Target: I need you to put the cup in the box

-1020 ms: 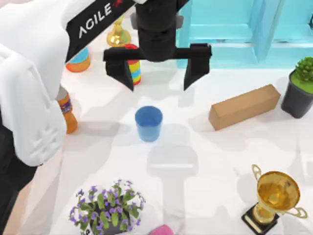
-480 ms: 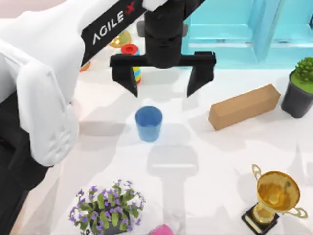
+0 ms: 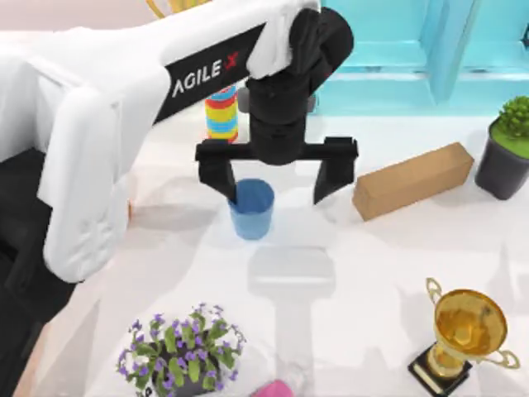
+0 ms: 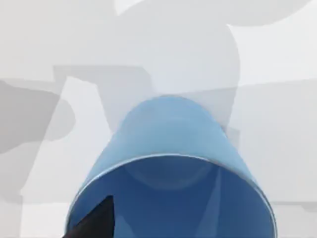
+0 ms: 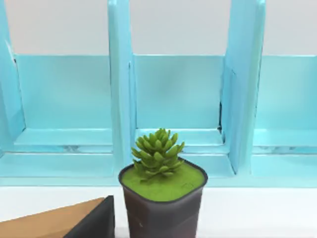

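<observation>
Cup (image 3: 251, 208) is sitting upright in the middle of the white surface (image 3: 372, 256), one small blue tumbler, open end up. My left hand (image 3: 277, 178) is right over its far side with the two black fingers spread wide; the left finger (image 3: 216, 172) sits at the cup's left rim, touching or just above it, I can't say which, and the right finger hangs well off to the cup's right. In the left wrist view the cup (image 4: 171, 163) is very close, and one dark fingertip (image 4: 94, 220) pokes in at its rim.

Counting the rest: one brown block (image 3: 413, 179) to the right of the cup, one potted succulent (image 3: 506, 147) at the far right edge, one gold trophy (image 3: 464, 331) near right, one purple flower pot (image 3: 186, 347) near left, one striped stack of rings (image 3: 221, 113) far left of the hand, and one teal shelf unit (image 3: 413, 50) along the far side.

The right wrist view has the succulent (image 5: 161, 191), the shelf unit (image 5: 173, 99) and a dark fingertip corner, but I can't tell how that hand's fingers are set.
</observation>
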